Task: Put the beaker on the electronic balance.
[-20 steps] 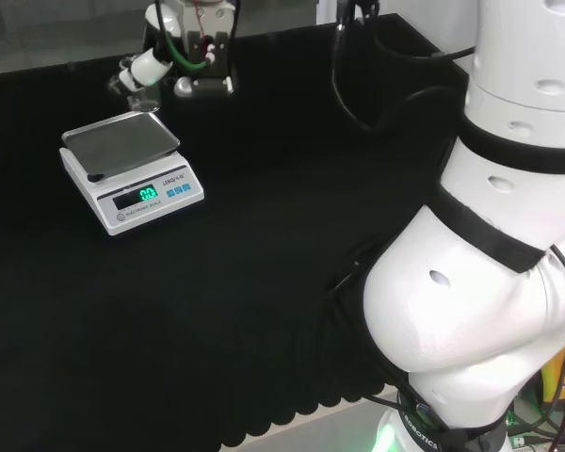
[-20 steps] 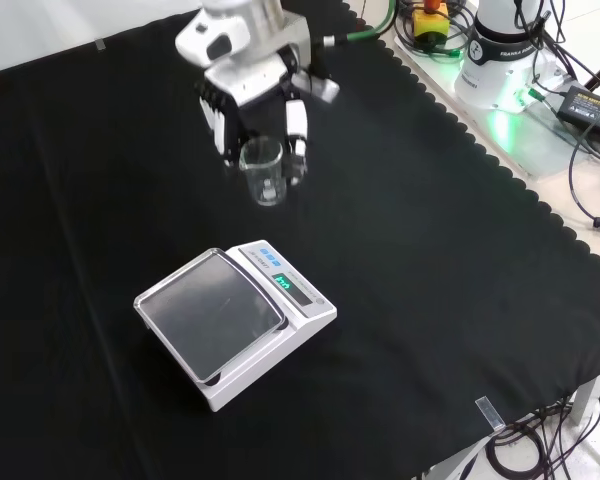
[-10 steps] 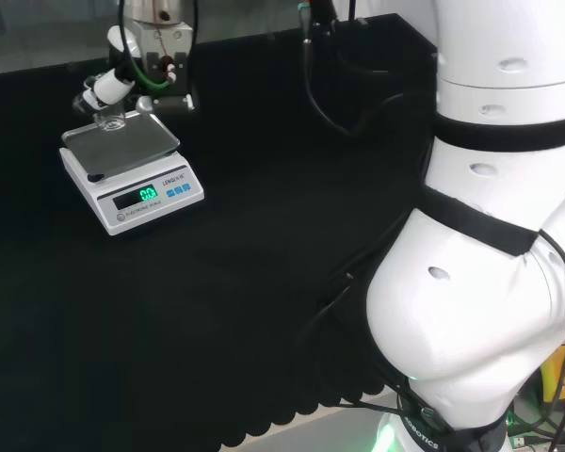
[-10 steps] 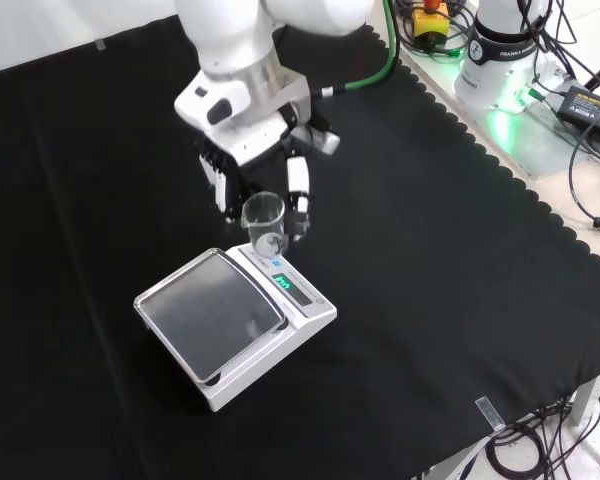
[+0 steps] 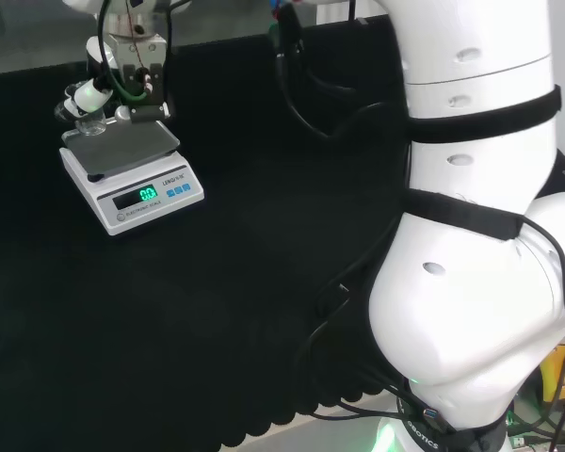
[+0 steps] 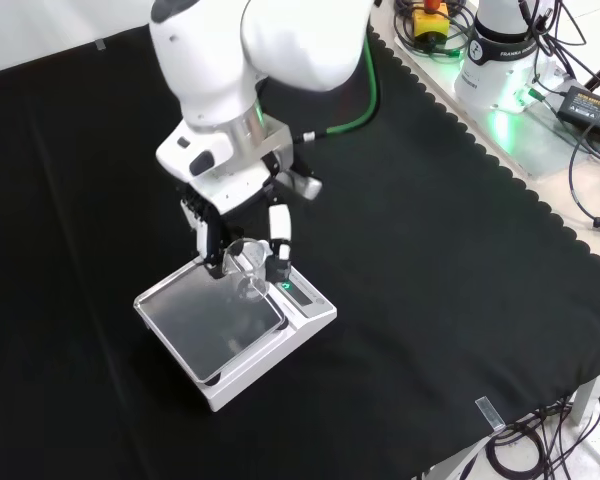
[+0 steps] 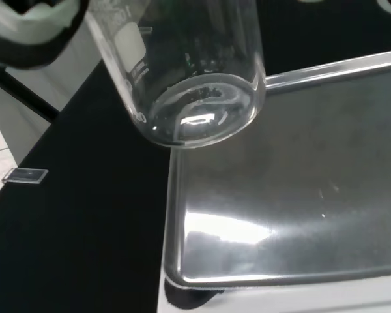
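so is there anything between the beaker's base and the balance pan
Nothing. In the wrist view the beaker, held by the hand, hangs over the edge of the bare balance pan.

The tabletop [image 6: 460, 260] is covered by black cloth with a scalloped edge; cables [image 6: 590, 150] and a black adapter [image 6: 592, 102] are seen beyond it.

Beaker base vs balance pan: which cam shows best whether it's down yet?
Wrist view: the beaker base hangs over the balance pan edge. Front view shows the hand holding it over the pan's corner. Head view shows it small, far off.
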